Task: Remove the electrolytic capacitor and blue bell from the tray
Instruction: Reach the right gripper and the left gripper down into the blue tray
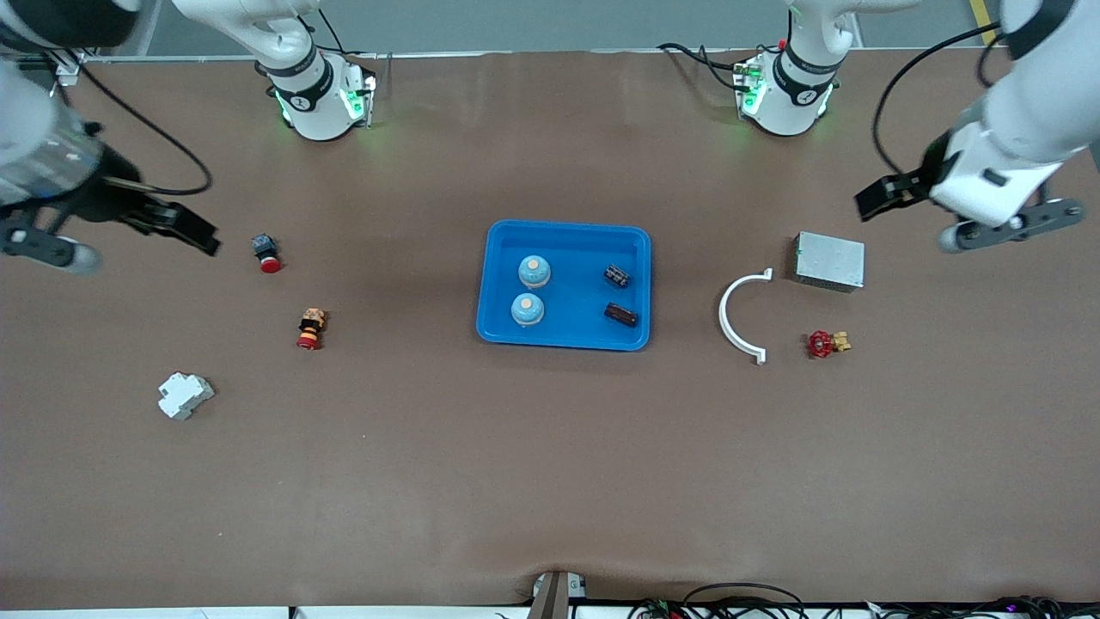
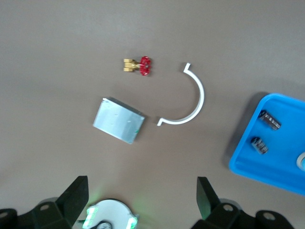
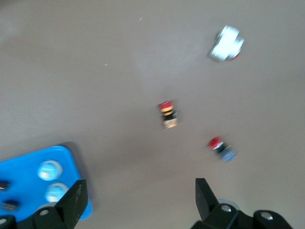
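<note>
The brown table point(image 1: 550, 481) spans the whole scene, and the blue tray point(image 1: 567, 237) sits at its middle. Up in the air, the left gripper point(image 1: 876, 205) hangs over the table at the left arm's end, near the metal box point(image 1: 829, 260), its fingers spread wide and holding nothing. The right gripper point(image 1: 185, 228) hangs over the table at the right arm's end, near the blue-and-red push button point(image 1: 266, 253), likewise released and empty. Inside the tray lie two bells point(image 1: 534, 272), one nearer the front camera than the other, and two capacitors point(image 1: 617, 276) on the side toward the left arm. A white curved bracket point(image 1: 732, 316) lies between tray and box, a white plastic block point(image 1: 184, 395) lies toward the right arm's end, and also on the table are the red-handled valve point(image 1: 827, 343) and the red-capped switch point(image 1: 310, 328)
</note>
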Robot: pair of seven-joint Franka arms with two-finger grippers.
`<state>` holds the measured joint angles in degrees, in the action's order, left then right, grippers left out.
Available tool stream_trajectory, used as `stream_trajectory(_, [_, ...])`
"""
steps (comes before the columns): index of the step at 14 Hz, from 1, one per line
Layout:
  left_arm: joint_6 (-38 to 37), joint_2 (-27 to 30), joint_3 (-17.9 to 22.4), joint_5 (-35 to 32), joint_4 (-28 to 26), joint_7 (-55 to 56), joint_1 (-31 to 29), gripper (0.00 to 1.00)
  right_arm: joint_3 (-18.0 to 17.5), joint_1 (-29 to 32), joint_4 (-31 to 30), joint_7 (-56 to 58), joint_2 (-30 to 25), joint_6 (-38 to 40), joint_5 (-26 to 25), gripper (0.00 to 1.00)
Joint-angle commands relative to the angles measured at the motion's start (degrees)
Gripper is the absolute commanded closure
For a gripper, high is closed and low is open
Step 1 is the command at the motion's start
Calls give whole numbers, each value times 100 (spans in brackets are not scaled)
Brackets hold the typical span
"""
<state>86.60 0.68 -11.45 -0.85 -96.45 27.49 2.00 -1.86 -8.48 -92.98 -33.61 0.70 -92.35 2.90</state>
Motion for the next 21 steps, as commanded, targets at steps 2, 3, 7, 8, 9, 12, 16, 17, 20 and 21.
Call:
stream_trajectory(2, [856, 108, -550, 155, -829, 1053, -24, 0, 45, -582, -562, -1225, -43, -616, 290, 0])
stream_trajectory(3, [1137, 82, -734, 182, -1031, 1352, -24, 0, 45, -758, -694, -1549, -26, -800, 290, 0])
stream_trajectory(7, [2298, -225, -1411, 173, -1665, 2433, -6, 0, 45, -1540, -1169, -2692, 149, -1521, 281, 0])
stream_trajectory(8, [2491, -391, -1543, 173, -1692, 2776, -6, 0, 45, -1725, -1170, -3017, 281, -1653, 281, 0])
stream_trajectory(9, [2693, -550, -1658, 164, -1710, 3205, -6, 0, 45, -1909, -1170, -3325, 404, -1802, 281, 0])
stream_trajectory(12, [3326, -1138, -1940, 86, -1719, 4270, 247, 0, 45, -2349, -1170, -4038, 826, -2286, 281, 0])
stream_trajectory(16, [4203, -1657, -1949, 85, -1937, 5053, 528, 0, 45, -2825, -1170, -4627, 1274, -2699, 255, 0])
stream_trajectory(17, [4511, -1746, -1940, 85, -2052, 5238, 643, 0, 45, -2895, -1170, -4716, 1380, -2779, 255, 0])
stream_trajectory(20, [5093, -2184, -1932, -326, -2237, 5599, 749, 0, 63, -3141, -1161, -5084, 1757, -3200, 211, 0])
stream_trajectory(21, [5225, -2360, -1932, -511, -2237, 5783, 793, 4, 63, -3177, -1161, -5129, 1889, -3375, 194, 0])
